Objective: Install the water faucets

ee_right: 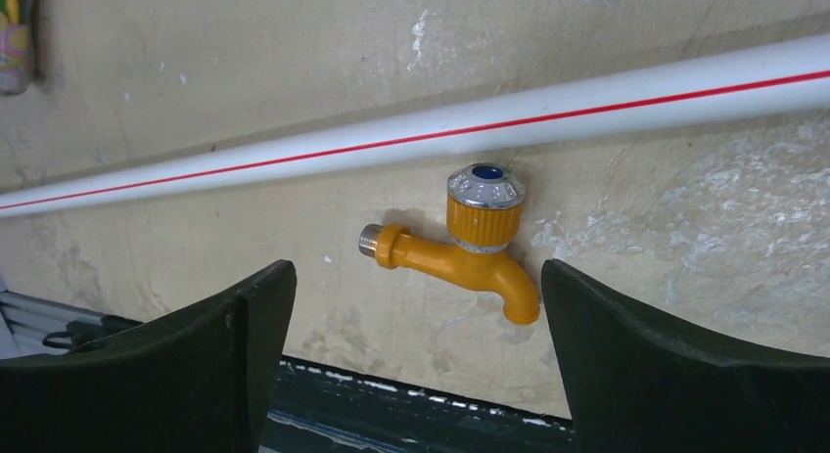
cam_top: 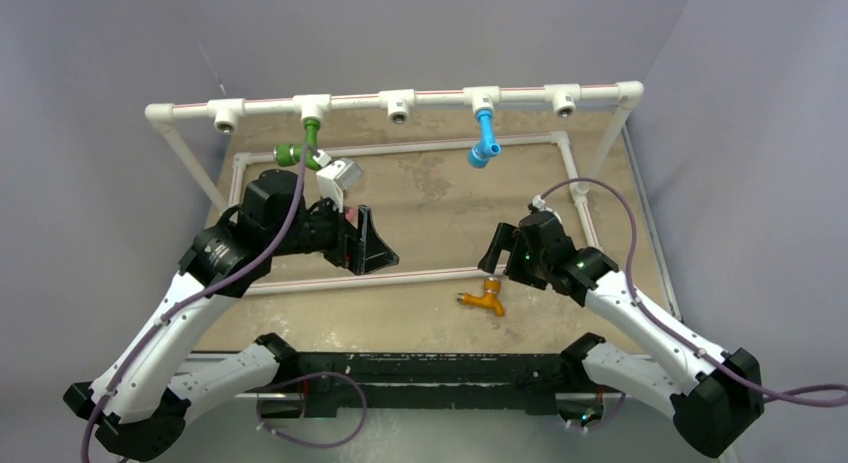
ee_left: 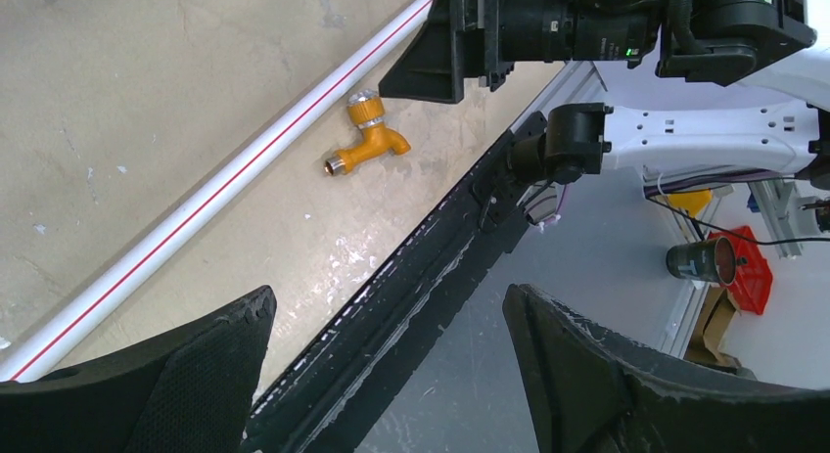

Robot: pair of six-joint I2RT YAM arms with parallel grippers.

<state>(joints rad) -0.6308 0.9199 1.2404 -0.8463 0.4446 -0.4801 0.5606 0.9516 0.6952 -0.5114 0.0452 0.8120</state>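
right claw [ee_right: 416, 277] hovering wide, empty | orange faucet [ee_right: 468, 249] lying on bench [ee_right: 685, 228] just ahead of it, beside pipe [ee_right: 548, 111] | left claw [ee_left: 387, 301] idling wide | risk: closing claw catching pipe, or pinching curved spout, faucet slipping askew

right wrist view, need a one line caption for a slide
Open right gripper framing an orange faucet lying on the table beside a red-striped white pipe.
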